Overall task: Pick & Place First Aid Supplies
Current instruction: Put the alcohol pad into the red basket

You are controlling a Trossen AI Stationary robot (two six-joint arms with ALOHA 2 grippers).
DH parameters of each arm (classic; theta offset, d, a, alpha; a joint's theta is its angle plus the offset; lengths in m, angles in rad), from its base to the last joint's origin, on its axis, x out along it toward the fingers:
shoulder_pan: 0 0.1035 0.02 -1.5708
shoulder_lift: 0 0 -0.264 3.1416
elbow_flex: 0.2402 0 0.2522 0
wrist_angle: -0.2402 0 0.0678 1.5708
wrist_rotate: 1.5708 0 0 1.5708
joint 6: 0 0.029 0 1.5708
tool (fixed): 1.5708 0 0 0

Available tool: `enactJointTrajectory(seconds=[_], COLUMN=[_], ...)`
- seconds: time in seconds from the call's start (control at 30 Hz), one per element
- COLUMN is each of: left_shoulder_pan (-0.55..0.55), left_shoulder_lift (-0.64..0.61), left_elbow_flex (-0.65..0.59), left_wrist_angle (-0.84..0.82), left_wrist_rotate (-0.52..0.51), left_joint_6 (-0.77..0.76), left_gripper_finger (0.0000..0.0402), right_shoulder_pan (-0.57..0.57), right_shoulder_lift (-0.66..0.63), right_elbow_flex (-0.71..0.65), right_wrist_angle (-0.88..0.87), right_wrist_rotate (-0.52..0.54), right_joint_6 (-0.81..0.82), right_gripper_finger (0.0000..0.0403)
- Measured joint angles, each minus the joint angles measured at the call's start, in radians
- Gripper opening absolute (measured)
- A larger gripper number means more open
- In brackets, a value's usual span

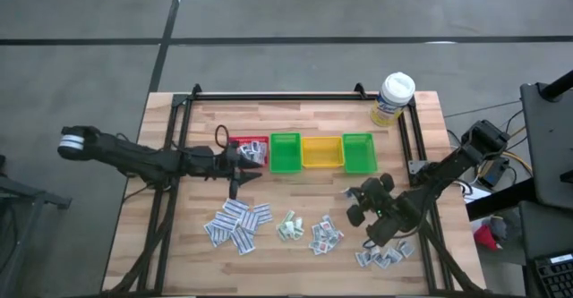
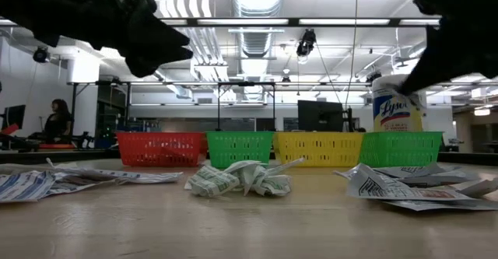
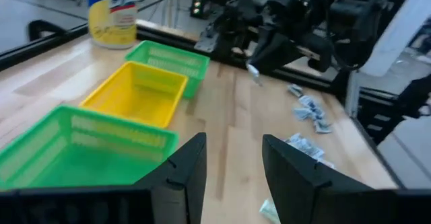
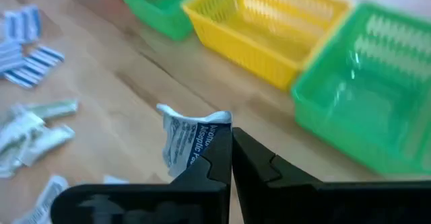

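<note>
right gripper [image 4: 231, 150]: clenched on a small white paper packet [image 4: 188, 140], just short of the yellow plastic bin [image 4: 283, 29]
left gripper [image 3: 232, 163]: released, holding nothing
bins: yellow looks empty, I think

Overhead down, low level, wrists close; bins [image 1: 320, 153] shared.

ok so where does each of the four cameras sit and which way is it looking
High: above the table, looking straight down; both arms show.
Low: at tabletop height, looking across packets toward the red bin; arms hang overhead.
Left wrist: past the open left gripper toward the yellow bin.
Right wrist: right gripper shut on a packet.
Shared: yellow bin, all views.
</note>
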Motion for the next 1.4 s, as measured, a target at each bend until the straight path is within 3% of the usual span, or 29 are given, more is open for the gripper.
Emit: enactJointTrajectory(seconds=[0.23,0.53,0.87,1.03,1.4], left_shoulder_pan=[-0.002,-0.008,-0.008,-0.008,-0.008], left_shoulder_lift=[0.127,0.246,0.370,0.425,0.514], left_elbow_flex=[0.013,0.109,0.220,0.267,0.357], left_wrist_angle=[0.212,0.236,0.237,0.235,0.237], left_wrist_rotate=[0.107,0.119,0.120,0.120,0.117], left_joint_6=[-0.007,-0.007,0.028,0.044,0.095], left_gripper_finger=[0.0138,0.0138,0.0138,0.0138,0.0138], right_shoulder_pan=[-0.063,-0.124,-0.139,-0.146,-0.194], right_shoulder_lift=[0.000,0.000,0.029,0.079,0.224], right_elbow_flex=[0.046,0.085,0.114,0.116,0.117], right_wrist_angle=[0.175,0.435,0.506,0.679,1.051], right_wrist_rotate=[0.051,0.109,0.265,0.366,0.419], right_joint_6=[-0.337,-0.774,-0.880,-0.985,-1.236], right_gripper_finger=[0.0008,0.0008,0.0008,0.0008,0.0008])
